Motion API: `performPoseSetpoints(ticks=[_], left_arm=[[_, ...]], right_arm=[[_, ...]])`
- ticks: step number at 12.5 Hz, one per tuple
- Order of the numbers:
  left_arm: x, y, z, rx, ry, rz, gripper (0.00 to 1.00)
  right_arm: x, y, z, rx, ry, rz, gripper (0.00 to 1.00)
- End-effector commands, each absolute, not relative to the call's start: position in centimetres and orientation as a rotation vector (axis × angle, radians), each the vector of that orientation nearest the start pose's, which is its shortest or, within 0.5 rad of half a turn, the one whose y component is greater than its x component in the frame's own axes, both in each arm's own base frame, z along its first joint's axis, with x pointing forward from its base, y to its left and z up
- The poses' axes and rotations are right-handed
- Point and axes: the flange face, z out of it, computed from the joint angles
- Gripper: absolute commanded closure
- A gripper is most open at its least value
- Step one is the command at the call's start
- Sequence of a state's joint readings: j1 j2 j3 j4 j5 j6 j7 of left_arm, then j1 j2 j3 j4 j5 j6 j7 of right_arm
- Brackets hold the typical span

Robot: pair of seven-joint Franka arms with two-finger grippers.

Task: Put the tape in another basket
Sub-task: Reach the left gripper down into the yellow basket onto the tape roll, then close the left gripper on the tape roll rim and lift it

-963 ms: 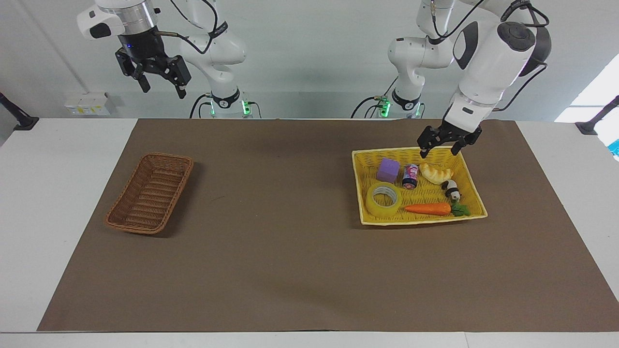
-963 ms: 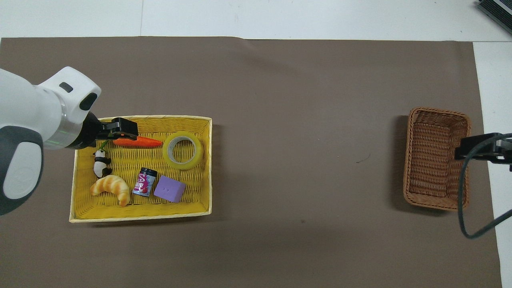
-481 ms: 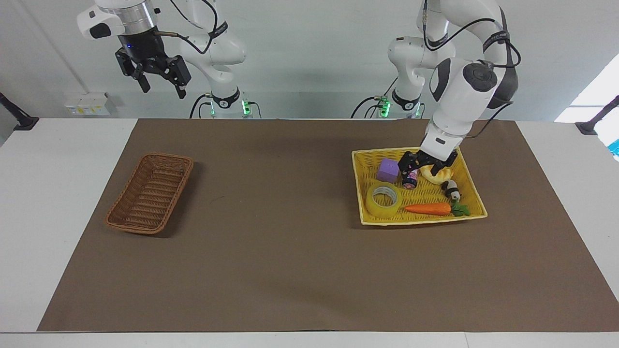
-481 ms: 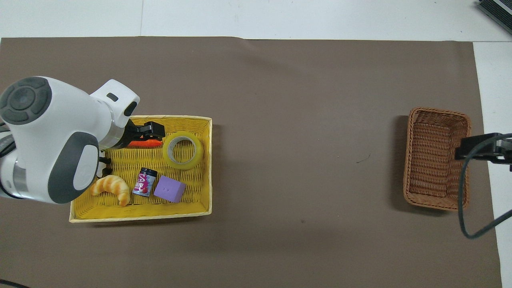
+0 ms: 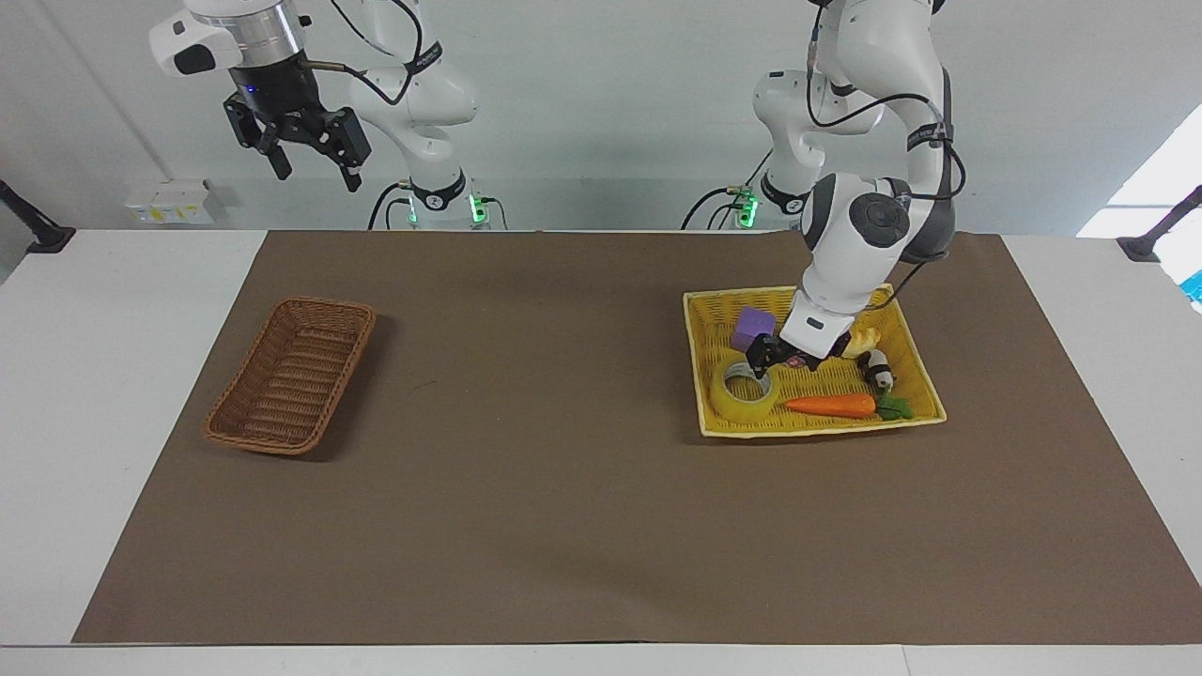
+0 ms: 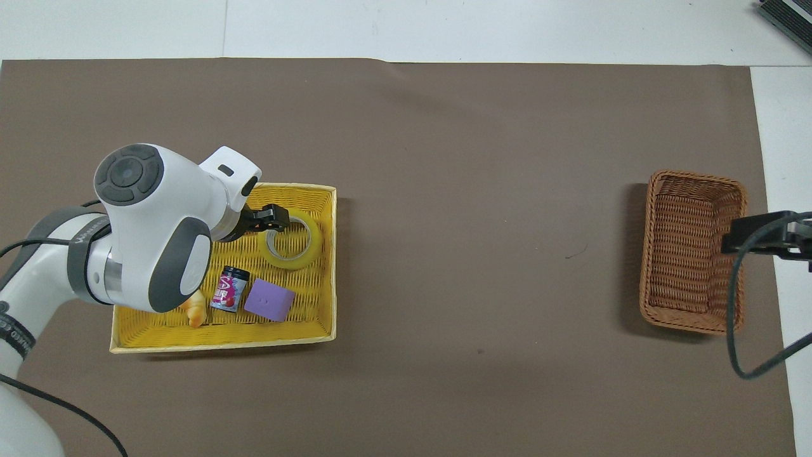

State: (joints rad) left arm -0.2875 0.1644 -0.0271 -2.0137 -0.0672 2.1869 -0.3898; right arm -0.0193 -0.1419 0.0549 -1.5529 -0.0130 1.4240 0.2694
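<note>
The tape (image 5: 745,391) is a see-through yellow ring lying flat in the yellow basket (image 5: 916,357). Both pincers, left (image 5: 781,358) and right (image 5: 300,150), are open.

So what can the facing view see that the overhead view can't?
Only the facing view shows the carrot, the panda toy and the whole right gripper, open and waiting high over its end of the table.

Only the overhead view shows the small jar clearly; the left arm hides the carrot there.

Both show the tape in the yellow basket, the open left gripper beside it, the purple cube and the brown basket.
</note>
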Motion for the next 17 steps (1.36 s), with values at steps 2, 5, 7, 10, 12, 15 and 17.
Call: performPoseSetpoints(ticks=[2, 5, 7, 10, 12, 15, 17], left_arm=[[54.2, -18.9, 35.0, -3.206, -0.183, -0.033, 0.17], [54.1, -18.8, 35.0, -3.207, -0.180, -0.033, 0.38], [54.1, -18.9, 33.6, -3.201, -0.185, -0.003, 0.39], [53.3, -19.6, 31.1, -3.186, -0.168, 0.054, 0.56], [53.2, -20.5, 29.6, -3.186, -0.153, 0.053, 0.88], [53.3, -20.0, 32.0, -3.184, -0.156, 0.074, 1.00], [54.0, -19.4, 35.5, -3.176, -0.167, 0.119, 1.00]], right_arm=[[49.0, 1.6, 69.5, -3.137, 0.343, -0.008, 0.00], [49.0, 1.6, 69.5, -3.137, 0.343, -0.008, 0.00], [49.0, 1.6, 69.5, -3.138, 0.346, -0.008, 0.00], [49.0, 1.6, 69.5, -3.137, 0.343, -0.008, 0.00], [49.0, 1.6, 69.5, -3.138, 0.346, -0.005, 0.00], [49.0, 1.6, 69.5, -3.138, 0.344, -0.008, 0.00], [49.0, 1.6, 69.5, -3.137, 0.343, -0.008, 0.00]])
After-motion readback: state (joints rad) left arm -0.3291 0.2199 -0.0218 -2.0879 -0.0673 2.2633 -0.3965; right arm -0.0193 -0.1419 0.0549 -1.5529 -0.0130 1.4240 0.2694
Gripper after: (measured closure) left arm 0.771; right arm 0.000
